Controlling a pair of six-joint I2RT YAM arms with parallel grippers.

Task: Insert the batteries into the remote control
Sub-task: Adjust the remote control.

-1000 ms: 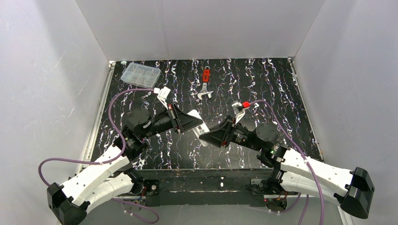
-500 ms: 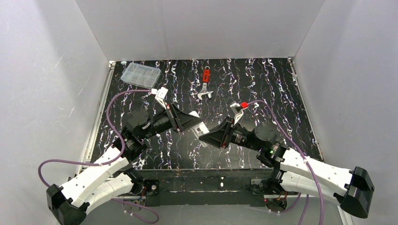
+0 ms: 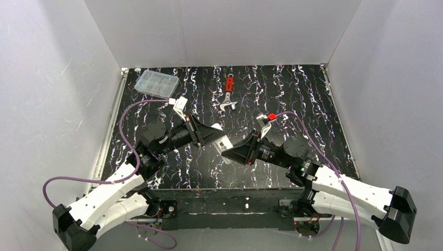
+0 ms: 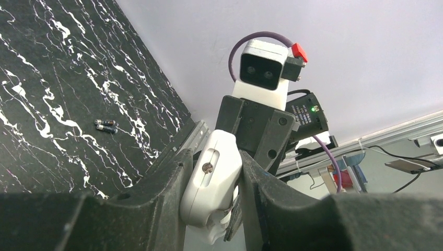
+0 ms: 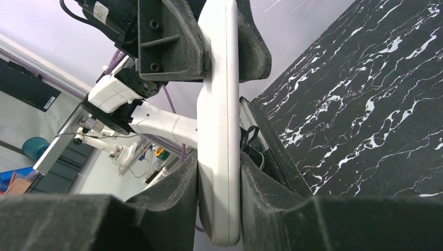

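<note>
Above the table's front middle, both grippers hold the white remote control between them. In the left wrist view my left gripper is shut on one end of the remote control, with a finger pressing each side. The right wrist view has the remote control edge-on, and my right gripper is shut on its near end. The left gripper's fingers clamp its far end. Two small batteries lie side by side on the black marbled table.
A clear plastic compartment box sits at the table's back left corner. A red-handled wrench lies at the back middle. White walls close in the table on three sides.
Both grippers, with the remote between them, are in about the same place as before. The hold on the remote looks the same.
</note>
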